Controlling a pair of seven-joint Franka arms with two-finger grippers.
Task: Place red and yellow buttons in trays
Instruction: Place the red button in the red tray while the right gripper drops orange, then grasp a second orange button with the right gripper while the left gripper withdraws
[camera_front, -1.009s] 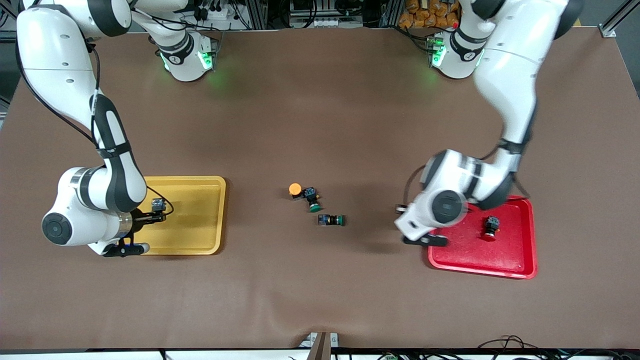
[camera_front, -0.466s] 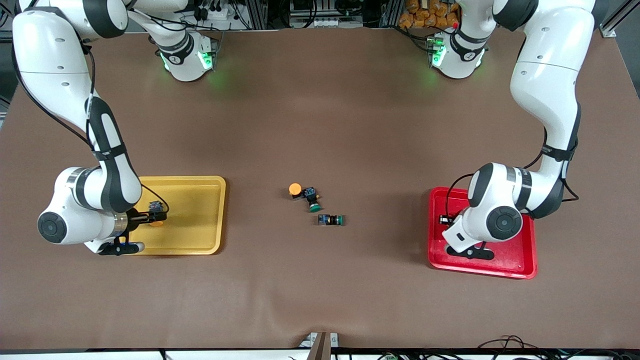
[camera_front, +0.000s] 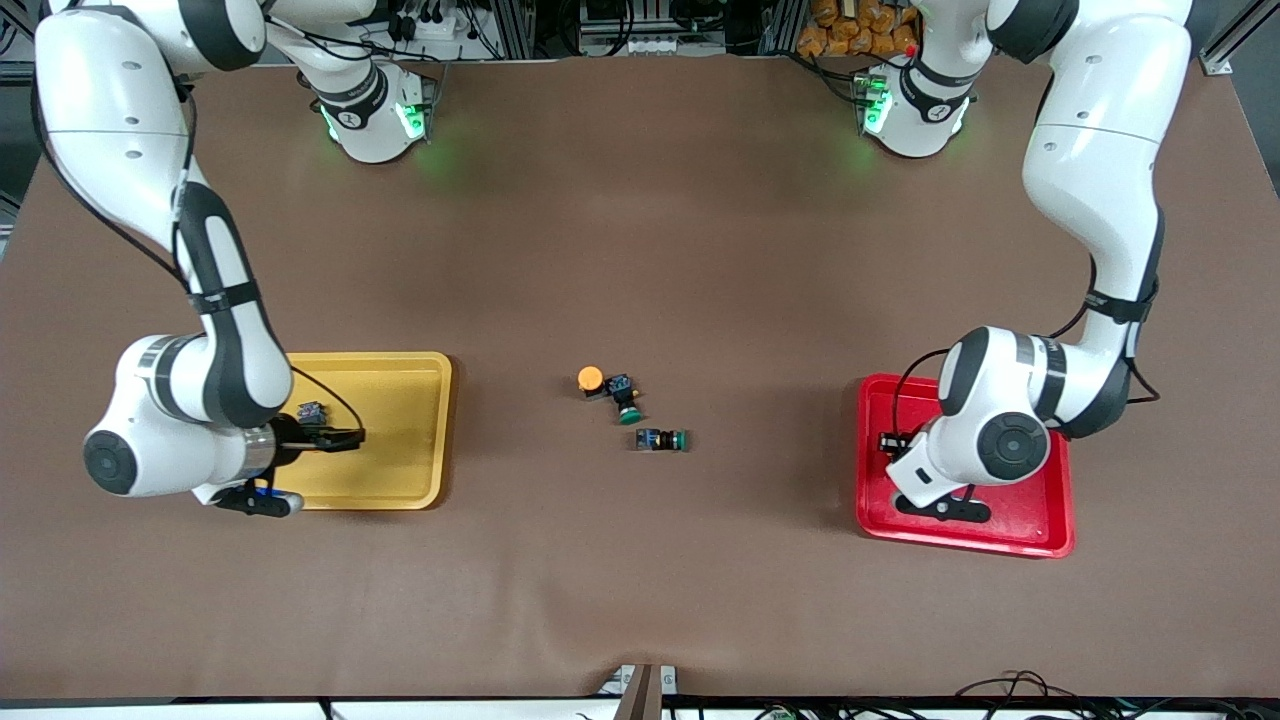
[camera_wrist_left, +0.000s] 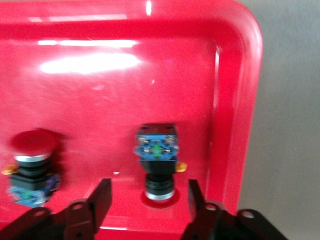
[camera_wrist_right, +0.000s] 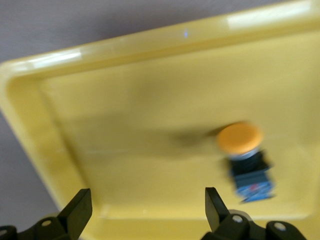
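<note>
In the left wrist view, two red buttons rest in the red tray (camera_wrist_left: 125, 75). One button (camera_wrist_left: 156, 152) stands cap-down between the spread fingers of my left gripper (camera_wrist_left: 148, 197), untouched; the other red button (camera_wrist_left: 32, 160) lies beside it. From the front, my left gripper (camera_front: 888, 440) hangs over the red tray (camera_front: 1000, 530) and the arm hides both. My right gripper (camera_wrist_right: 146, 205) is open over the yellow tray (camera_wrist_right: 150, 100), where a yellow button (camera_wrist_right: 243, 152) lies free. The front view shows that yellow button (camera_front: 312, 410) beside the right gripper (camera_front: 340, 438). Another yellow button (camera_front: 590, 378) lies mid-table.
Two green-capped switches lie mid-table, one (camera_front: 626, 402) touching the loose yellow button, the other (camera_front: 662, 440) a little nearer the front camera. The brown mat spreads wide between the yellow tray (camera_front: 400, 440) and the red tray.
The left arm swung in over the red tray and its gripper opened, leaving a red button there. The right gripper opened and let the yellow button drop into the yellow tray.
</note>
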